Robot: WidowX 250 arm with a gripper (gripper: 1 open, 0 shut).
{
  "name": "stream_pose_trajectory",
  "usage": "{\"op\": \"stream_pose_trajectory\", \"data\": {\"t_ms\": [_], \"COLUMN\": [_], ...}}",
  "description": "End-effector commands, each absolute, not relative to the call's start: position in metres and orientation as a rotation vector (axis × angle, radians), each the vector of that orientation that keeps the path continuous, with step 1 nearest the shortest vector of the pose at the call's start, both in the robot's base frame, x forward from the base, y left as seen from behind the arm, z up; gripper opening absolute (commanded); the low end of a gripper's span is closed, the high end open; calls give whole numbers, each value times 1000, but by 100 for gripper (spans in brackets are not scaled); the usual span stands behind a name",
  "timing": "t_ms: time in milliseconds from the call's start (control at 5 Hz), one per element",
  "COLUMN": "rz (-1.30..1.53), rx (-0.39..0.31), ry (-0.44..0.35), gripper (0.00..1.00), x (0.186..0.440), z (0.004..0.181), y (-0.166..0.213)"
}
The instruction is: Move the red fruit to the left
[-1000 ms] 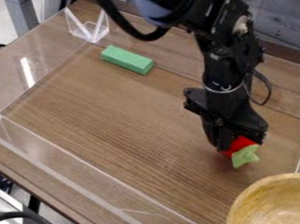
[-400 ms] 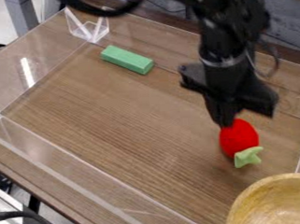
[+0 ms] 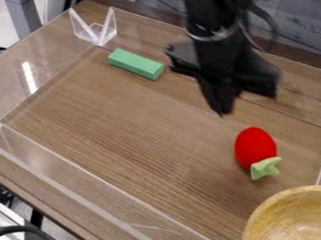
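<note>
A black robot arm with a bulky jointed wrist (image 3: 227, 49) reaches in from the top of the frame over a brown wood-grain tabletop (image 3: 138, 143), its gripper (image 3: 219, 97) pressed together above the surface, between a green block and a red toy fruit and apart from both. The bright red, strawberry-shaped toy fruit (image 3: 256, 148) lies on the right side of the tabletop as the camera sees it, its light green leafy cap (image 3: 266, 168) pointing toward the near edge of the picture. The fruit sits to the right of the gripper and nearer the camera, with bare wood around it.

Near the fruit, at the lower right corner, stands a round, pale yellow bowl (image 3: 304, 218) with a tan rim, cut off by the border of the picture; the fruit is outside it. At the upper left, the flat, rectangular green block (image 3: 135, 63) lies at a slant, well apart from the fruit. Just beyond it, toward the far left corner, stands a small clear plastic container (image 3: 95, 27) with angular sides, its edges catching the light. Black cables (image 3: 24, 236) curl at the lower left, beside the edge of the tabletop.
</note>
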State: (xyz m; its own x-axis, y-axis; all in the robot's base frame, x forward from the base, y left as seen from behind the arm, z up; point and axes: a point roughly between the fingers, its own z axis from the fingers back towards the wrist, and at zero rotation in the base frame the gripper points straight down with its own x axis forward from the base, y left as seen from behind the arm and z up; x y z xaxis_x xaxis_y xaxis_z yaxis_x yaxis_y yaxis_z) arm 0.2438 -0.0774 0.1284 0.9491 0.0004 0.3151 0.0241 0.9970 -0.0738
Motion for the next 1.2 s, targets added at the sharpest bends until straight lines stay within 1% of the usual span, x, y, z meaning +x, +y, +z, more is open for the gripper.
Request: {"op": "stream_pose_trajectory", "data": {"t_ms": [0, 200, 400, 600, 800, 1000], "rz": [-33, 10, -26, -53, -32, -15], "rx": [-77, -65, -53, -48, -36, -20], "ry": [-327, -302, -271, -259, -242, -225], "gripper": [0, 100, 100, 0, 0, 100], "x": [242, 239, 245, 253, 255, 259], "z": [130, 111, 108, 114, 98, 79], "y": [-94, -94, -100, -105, -115, -123]}}
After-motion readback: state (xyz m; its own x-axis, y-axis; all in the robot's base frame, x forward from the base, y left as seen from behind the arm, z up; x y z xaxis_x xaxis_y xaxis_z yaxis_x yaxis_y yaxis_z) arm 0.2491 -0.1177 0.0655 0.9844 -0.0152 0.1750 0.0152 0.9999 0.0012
